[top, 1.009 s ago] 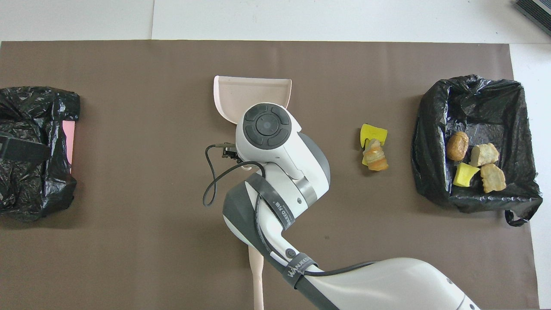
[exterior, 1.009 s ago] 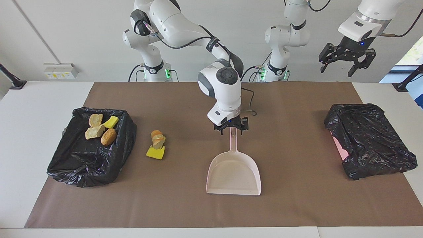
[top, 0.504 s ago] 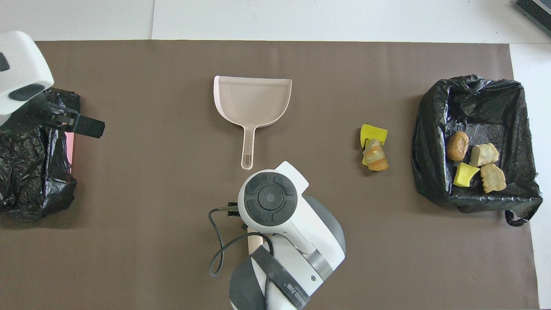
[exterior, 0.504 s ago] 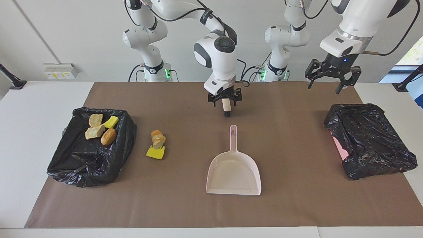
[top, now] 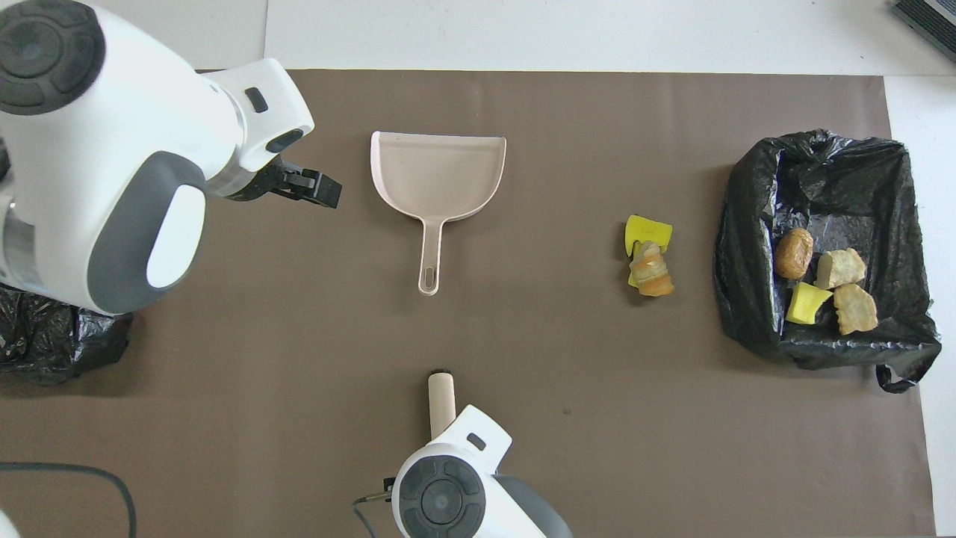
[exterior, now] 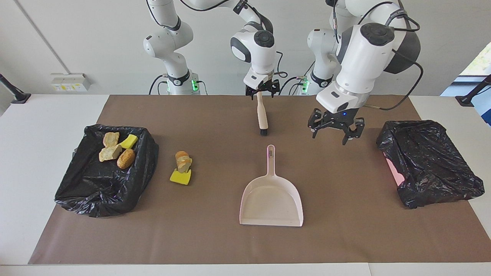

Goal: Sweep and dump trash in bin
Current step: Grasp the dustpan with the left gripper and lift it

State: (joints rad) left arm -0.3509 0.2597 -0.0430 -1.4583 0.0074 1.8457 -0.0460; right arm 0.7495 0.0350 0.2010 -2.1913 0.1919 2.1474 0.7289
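Observation:
A pile of trash (exterior: 182, 168) (top: 647, 258), a yellow sponge chunk with bread pieces on it, lies on the brown mat. It sits between the pale pink dustpan (exterior: 271, 199) (top: 439, 172) and the black-lined bin (exterior: 96, 191) (top: 821, 172), which holds several more pieces (exterior: 115, 147) (top: 821, 288). A beige-handled brush (exterior: 262, 115) (top: 441, 396) lies nearer to the robots than the dustpan. My right gripper (exterior: 263, 91) hangs open over the brush's robot end, holding nothing. My left gripper (exterior: 333, 132) (top: 299, 185) is open and empty over the mat beside the dustpan's handle.
A box wrapped in a black bag (exterior: 425, 161) (top: 45, 344), pink showing at one edge, stands at the left arm's end of the table. The brown mat (exterior: 215, 245) covers most of the white table. A cable lies by the right arm's wrist.
My right gripper has drawn back from the dustpan's handle toward the robots, uncovering the brush. My left arm has come down and in from above the wrapped box. The dustpan has not moved.

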